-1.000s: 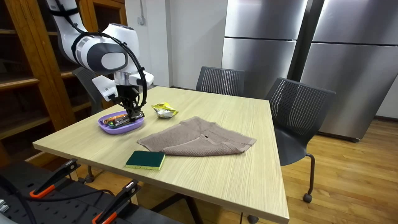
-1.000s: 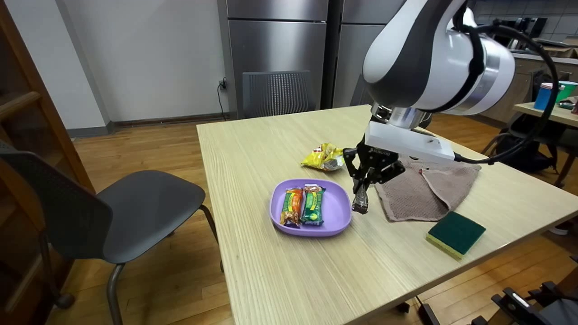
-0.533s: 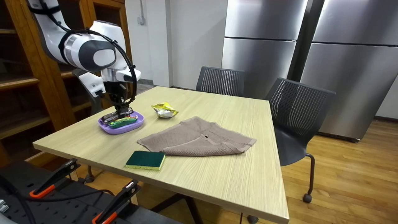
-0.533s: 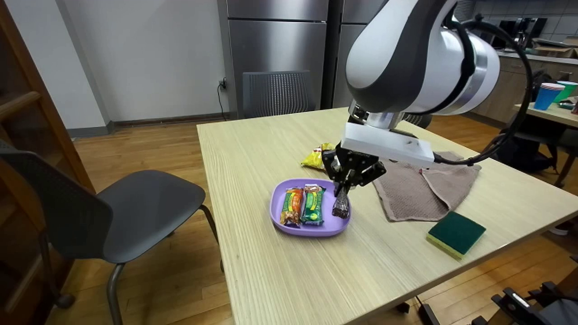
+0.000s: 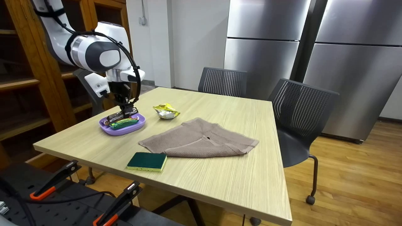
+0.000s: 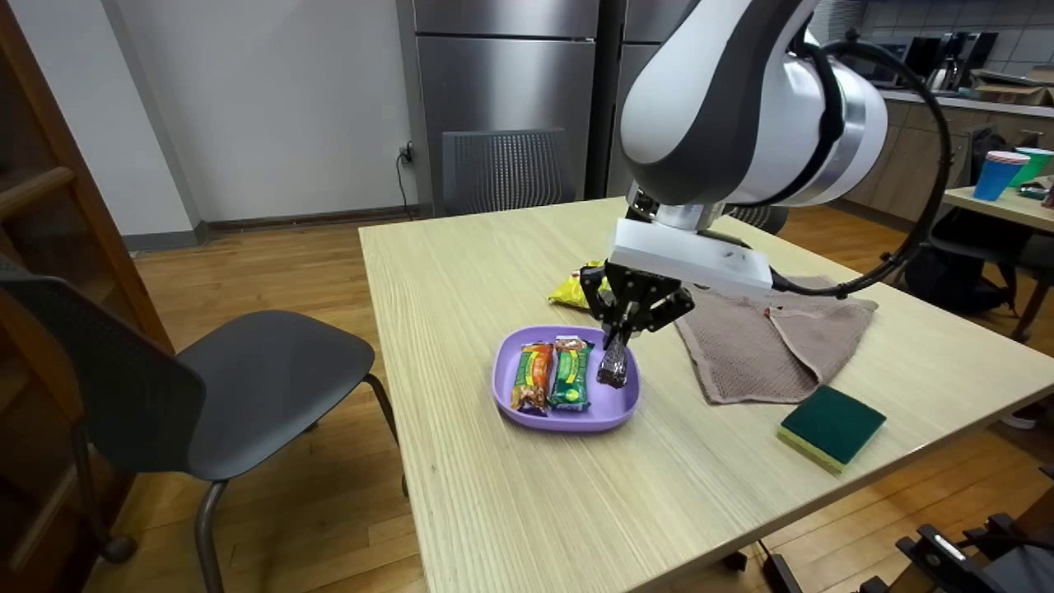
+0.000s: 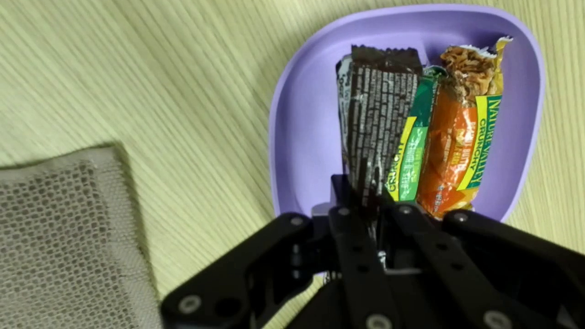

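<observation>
My gripper point(image 7: 365, 194) points down over the purple tray point(image 7: 301, 123) and is shut on a dark brown wrapped bar point(image 7: 383, 114). In the second exterior view the gripper point(image 5: 127, 110) point(image 6: 617, 329) holds this bar point(image 5: 115, 117) point(image 6: 613, 366) over the bare side of the tray point(image 5: 140, 124) point(image 6: 605, 409). I cannot tell whether the bar touches the tray floor. A green wrapped bar point(image 7: 413, 151) point(image 6: 570, 375) lies beside the held bar and is partly covered by it in the wrist view. An orange wrapped bar point(image 7: 450, 146) point(image 6: 533, 375) lies beyond the green one.
A yellow and silver snack bag point(image 5: 166, 110) point(image 6: 576, 290) lies near the tray. A brown-grey cloth point(image 5: 194, 135) point(image 6: 757, 346) point(image 7: 59, 242) and a green sponge point(image 5: 147, 160) point(image 6: 832, 427) lie on the table. Chairs point(image 5: 295, 125) point(image 6: 272, 395) stand around it.
My gripper has carried the dark bar from beside the tray's edge to over the tray. In the last half second it shifted slightly and rose a little. The other bars stayed put.
</observation>
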Available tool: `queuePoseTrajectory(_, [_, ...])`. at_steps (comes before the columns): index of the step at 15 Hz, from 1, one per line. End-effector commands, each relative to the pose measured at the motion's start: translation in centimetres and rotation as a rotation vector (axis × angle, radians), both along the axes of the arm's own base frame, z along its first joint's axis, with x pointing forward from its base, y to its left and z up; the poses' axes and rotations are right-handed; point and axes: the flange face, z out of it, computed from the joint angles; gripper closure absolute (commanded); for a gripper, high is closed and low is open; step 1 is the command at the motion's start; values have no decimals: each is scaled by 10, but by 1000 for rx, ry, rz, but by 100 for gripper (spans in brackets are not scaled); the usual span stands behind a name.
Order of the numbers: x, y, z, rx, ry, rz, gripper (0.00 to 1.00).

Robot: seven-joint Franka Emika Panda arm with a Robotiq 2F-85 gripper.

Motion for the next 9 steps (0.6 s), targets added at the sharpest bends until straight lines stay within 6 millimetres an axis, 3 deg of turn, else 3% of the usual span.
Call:
queuePoseTrajectory(1, [15, -6, -10, -9, 25, -20, 97])
queuePoseTrajectory(9, [20, -6, -31, -18, 52, -24, 97])
